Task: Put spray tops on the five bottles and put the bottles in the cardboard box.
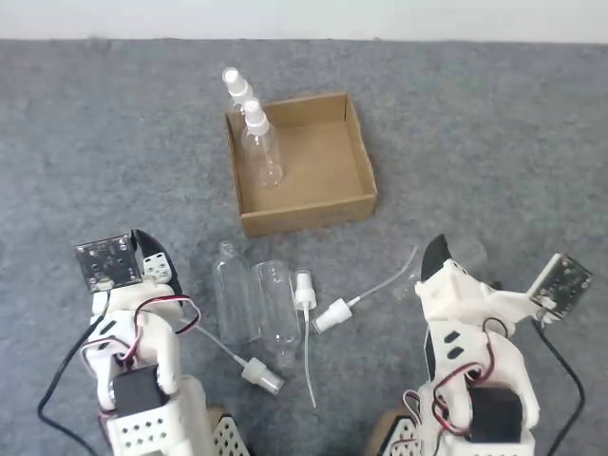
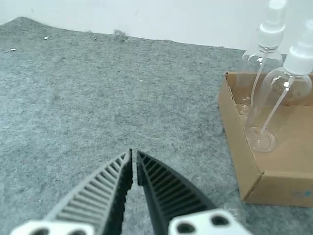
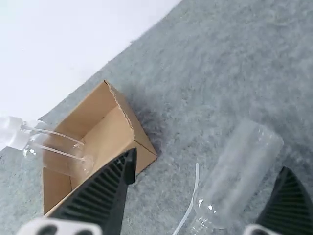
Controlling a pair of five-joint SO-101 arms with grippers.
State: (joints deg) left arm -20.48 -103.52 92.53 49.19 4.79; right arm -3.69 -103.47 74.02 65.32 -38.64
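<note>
Cluttering carpet (image 1: pixel 494 142): bottles (image 1: pixel 233 304), prob 3 tops (image 1: pixel 305 292)

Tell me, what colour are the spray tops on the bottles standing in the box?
White spray tops, clearest in the left wrist view.

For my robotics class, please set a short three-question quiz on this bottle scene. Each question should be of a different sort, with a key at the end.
1. True or false: two capped bottles stand in the cardboard box.
2. How many loose spray tops lie on the carpet? A) one B) three C) five
3. Fill the gap: the right gripper is ____, with a capless bottle lying between its fingers.

Key: 1 true; 2 B; 3 open.
</note>
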